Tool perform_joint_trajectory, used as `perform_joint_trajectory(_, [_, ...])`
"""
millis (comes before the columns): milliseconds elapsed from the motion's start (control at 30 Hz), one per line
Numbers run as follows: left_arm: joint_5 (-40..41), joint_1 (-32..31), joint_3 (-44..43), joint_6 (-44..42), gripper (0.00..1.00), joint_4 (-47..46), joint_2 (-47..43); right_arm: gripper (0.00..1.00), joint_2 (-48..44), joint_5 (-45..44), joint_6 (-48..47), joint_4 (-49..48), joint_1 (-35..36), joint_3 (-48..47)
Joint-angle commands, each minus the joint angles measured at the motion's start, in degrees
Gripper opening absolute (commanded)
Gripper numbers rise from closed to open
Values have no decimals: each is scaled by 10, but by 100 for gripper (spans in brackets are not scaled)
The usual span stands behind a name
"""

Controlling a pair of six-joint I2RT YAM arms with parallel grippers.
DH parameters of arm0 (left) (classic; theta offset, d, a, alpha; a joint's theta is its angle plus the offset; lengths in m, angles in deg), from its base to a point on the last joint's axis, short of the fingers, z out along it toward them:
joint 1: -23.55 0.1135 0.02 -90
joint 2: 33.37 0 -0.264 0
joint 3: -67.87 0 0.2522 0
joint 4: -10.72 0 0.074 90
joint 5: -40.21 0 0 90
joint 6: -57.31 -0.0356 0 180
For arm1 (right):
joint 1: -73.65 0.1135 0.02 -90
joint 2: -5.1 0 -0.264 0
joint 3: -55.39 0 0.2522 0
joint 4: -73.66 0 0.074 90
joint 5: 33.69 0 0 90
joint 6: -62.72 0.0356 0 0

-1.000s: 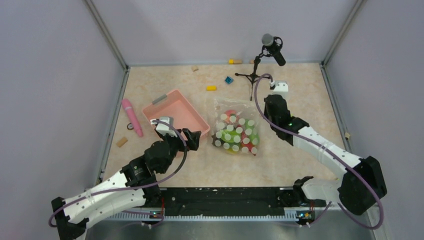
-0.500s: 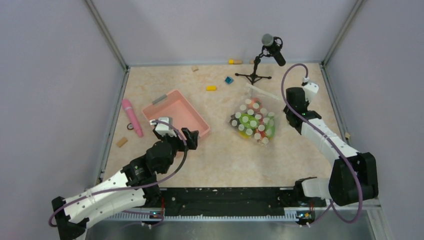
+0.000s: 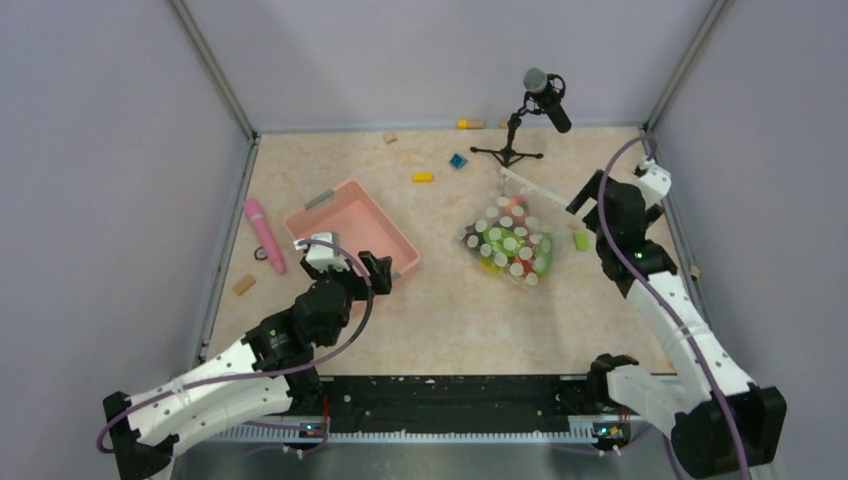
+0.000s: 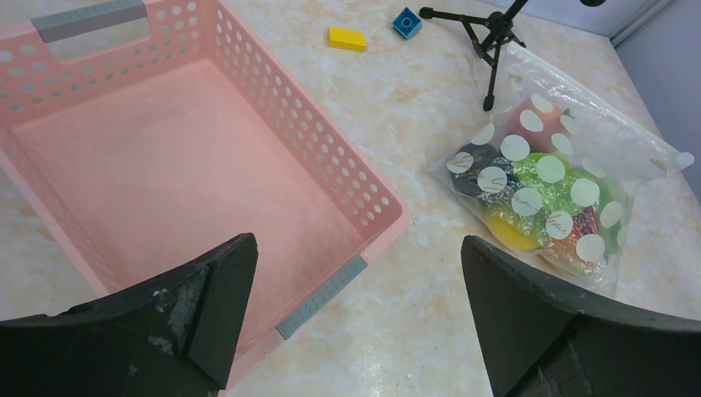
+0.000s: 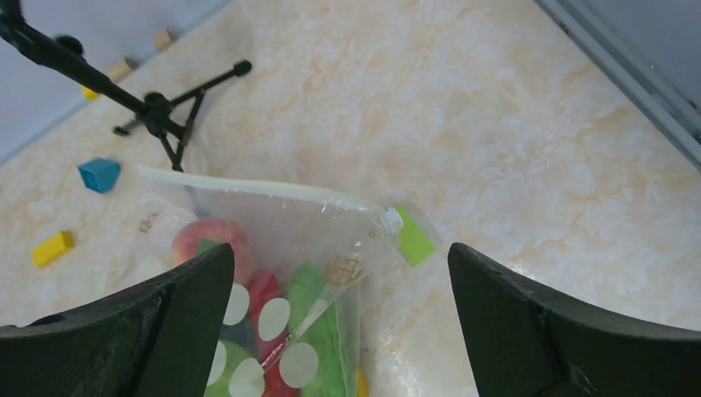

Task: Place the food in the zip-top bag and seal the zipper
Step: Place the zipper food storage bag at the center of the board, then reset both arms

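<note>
**Top external**
- zip-top bag [image 3: 510, 245]: laid flat on the table, right of centre, well apart from the pink basket [image 3: 398, 262]
- food: seen packed inside the bag, green, red and yellow through the dotted film
- zipper [image 3: 530, 185]: run along the far edge of the bag, near the microphone tripod [image 3: 508, 152]
- right gripper [image 3: 583, 200]: held just beside the bag's far right corner; finger spread hard to judge here
- left gripper [image 3: 378, 272]: held at the near corner of the basket, fingers spread

**Left wrist**
- left gripper [image 4: 357, 248]: fingers [image 4: 207, 306] set wide, nothing gripped
- basket [image 4: 314, 141]: seen under and between the fingers
- bag [image 4: 628, 157]: seen to the right, lemon [image 4: 508, 233] and a dark fruit [image 4: 469, 162] visible inside
- loose blocks: yellow block [image 4: 346, 38] and blue block [image 4: 407, 21] lying beyond the basket

**Right wrist**
- right gripper [image 5: 340, 256]: fingers [image 5: 529, 314] set wide, nothing clamped
- bag [image 5: 281, 223]: seen below, between the fingers
- zipper [image 5: 264, 188]: seen straight, loose green block on the table by its right end; full seal cannot be confirmed
- food: pink-red fruit [image 5: 202, 240], red chili [image 5: 263, 289] and green pieces [image 5: 318, 318] seen inside
</note>
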Motion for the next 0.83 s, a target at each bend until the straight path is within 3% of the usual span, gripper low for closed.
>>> perform_joint_trajectory(0, [30,2,-32,24,98,16,5,99,-94,-40,28,36,-2,22])
perform_joint_trajectory(333, [69,2,-53,64,99,69,15,99,-272,-35,29,135,-2,56])
perform_joint_trajectory(800, [99,2,-65,93,98,103,34,99,-304,-14,18,149,-2,88])
